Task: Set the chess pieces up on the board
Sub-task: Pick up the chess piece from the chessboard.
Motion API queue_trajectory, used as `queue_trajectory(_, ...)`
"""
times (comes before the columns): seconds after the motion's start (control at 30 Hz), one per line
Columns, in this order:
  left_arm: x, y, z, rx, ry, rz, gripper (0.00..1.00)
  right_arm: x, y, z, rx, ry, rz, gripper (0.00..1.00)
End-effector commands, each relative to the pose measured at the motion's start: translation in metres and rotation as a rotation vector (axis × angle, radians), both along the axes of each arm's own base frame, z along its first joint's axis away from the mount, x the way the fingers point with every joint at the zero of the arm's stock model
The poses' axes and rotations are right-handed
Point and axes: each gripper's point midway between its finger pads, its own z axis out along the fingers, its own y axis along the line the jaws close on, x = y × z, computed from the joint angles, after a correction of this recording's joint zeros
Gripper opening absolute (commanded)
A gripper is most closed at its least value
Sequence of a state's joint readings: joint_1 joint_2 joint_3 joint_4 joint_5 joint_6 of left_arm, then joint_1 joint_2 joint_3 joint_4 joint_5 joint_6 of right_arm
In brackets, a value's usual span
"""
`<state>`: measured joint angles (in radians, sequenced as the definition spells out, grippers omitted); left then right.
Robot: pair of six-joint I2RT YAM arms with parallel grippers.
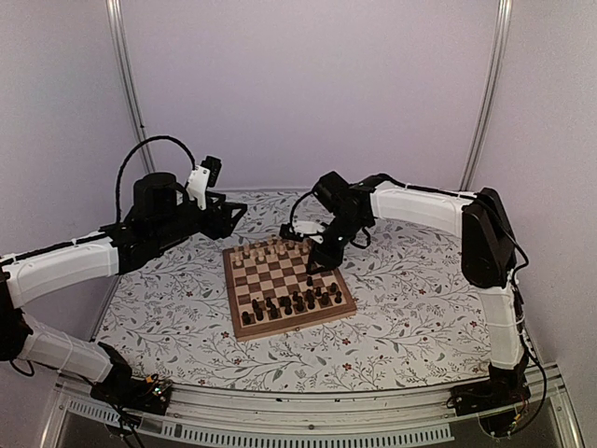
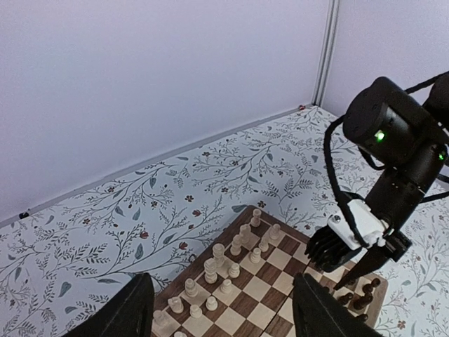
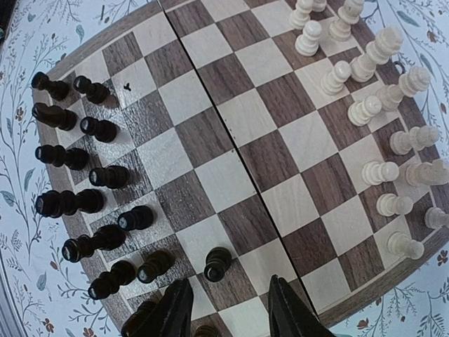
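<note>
The set-up looks close to finished. The right tool (image 3: 231, 312) hangs low over the board (image 1: 275, 275), its fingers parted with nothing between them. Just ahead of its fingertips a dark pawn (image 3: 218, 264) stands upright on a square of its own, clear of both fingers. To the left of that tool, as its wrist camera sees it, the dark pieces (image 3: 98, 128) stand in two rows along the board's edge. Far ahead and to the right, the pale pieces (image 3: 365, 109) line the opposite edge, also roughly two deep. Apart from that lone pawn, the squares between the two camps are bare.

The left tool (image 2: 224, 316) is held high, just off a corner of the board and above the flowered desk (image 1: 401, 317). Its fingers are spread wide and hold nothing, and the pale pieces lie below and ahead of it.

As for what is left, the lone pawn appears to sit a square forward of its fellows and probably needs to go back into line. A few dark pieces close under the right tool's fingers are partly hidden, so their squares cannot be checked. Neither side can be fully counted from these views.
</note>
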<state>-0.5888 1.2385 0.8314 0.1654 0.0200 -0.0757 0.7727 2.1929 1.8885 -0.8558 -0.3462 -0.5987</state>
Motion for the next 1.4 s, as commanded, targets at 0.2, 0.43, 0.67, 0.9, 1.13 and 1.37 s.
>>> queue_trajectory(0.2, 0.000, -0.007, 0.010, -0.004, -0.021, -0.026, 0.69, -0.001, 0.005, -0.026, -0.036, 0.060, 0.000, 0.40)
queue_trajectory(0.43, 0.000, -0.007, 0.009, 0.002, -0.020, -0.024, 0.69, -0.002, 0.007, -0.036, -0.042, 0.088, 0.003, 0.38)
queue_trajectory(0.67, 0.000, -0.008, 0.009, 0.003, -0.020, -0.028, 0.69, -0.004, 0.007, -0.038, -0.043, 0.102, 0.006, 0.31)
queue_trajectory(0.9, -0.001, -0.008, 0.011, 0.000, -0.024, -0.030, 0.69, -0.002, 0.012, -0.028, -0.023, 0.090, 0.013, 0.16)
queue_trajectory(1.13, -0.002, -0.004, 0.019, -0.004, -0.042, -0.020, 0.70, -0.001, 0.025, 0.001, 0.016, 0.019, 0.033, 0.13)
queue_trajectory(1.37, 0.000, 0.019, 0.039, -0.011, -0.089, 0.073, 0.70, -0.026, 0.060, 0.022, 0.040, -0.053, 0.117, 0.13)
